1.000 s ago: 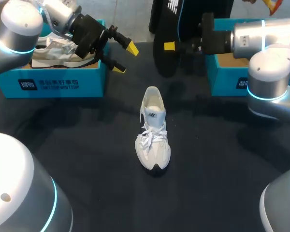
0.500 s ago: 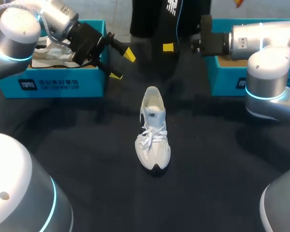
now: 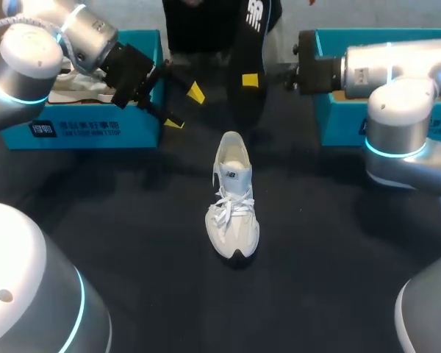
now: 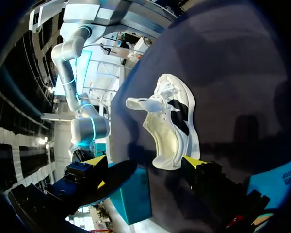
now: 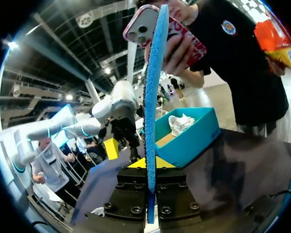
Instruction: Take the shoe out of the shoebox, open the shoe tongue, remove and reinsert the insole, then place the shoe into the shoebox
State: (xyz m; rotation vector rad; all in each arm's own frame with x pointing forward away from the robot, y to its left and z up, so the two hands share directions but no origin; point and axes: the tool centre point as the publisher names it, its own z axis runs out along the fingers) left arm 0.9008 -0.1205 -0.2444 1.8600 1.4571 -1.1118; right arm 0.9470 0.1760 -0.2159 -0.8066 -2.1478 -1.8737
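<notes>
right gripper (image 5: 150, 164) clamped on insole (image 5: 153, 87) past the heel of the shoe (image 3: 233, 195), insole top cut off, left gripper (image 3: 184, 108) open left of that heel, partly hiding shoebox (image 3: 81, 131)

Matt cloth, foam and cardboard beneath smooth metal.
The table (image 3: 132, 220) wears dark matt cloth. The shoe (image 3: 233, 198) at its middle is white mesh and smooth panels, with woven laces and a black rubbery toe. The left shoebox (image 3: 88, 129) at ten o'clock and the right shoebox (image 3: 338, 118) at two o'clock are matt teal cardboard. The insole (image 5: 152, 87) shows a rough, pitted blue foam edge. The right arm (image 3: 397, 66) has a smooth satin-silver shell.
</notes>
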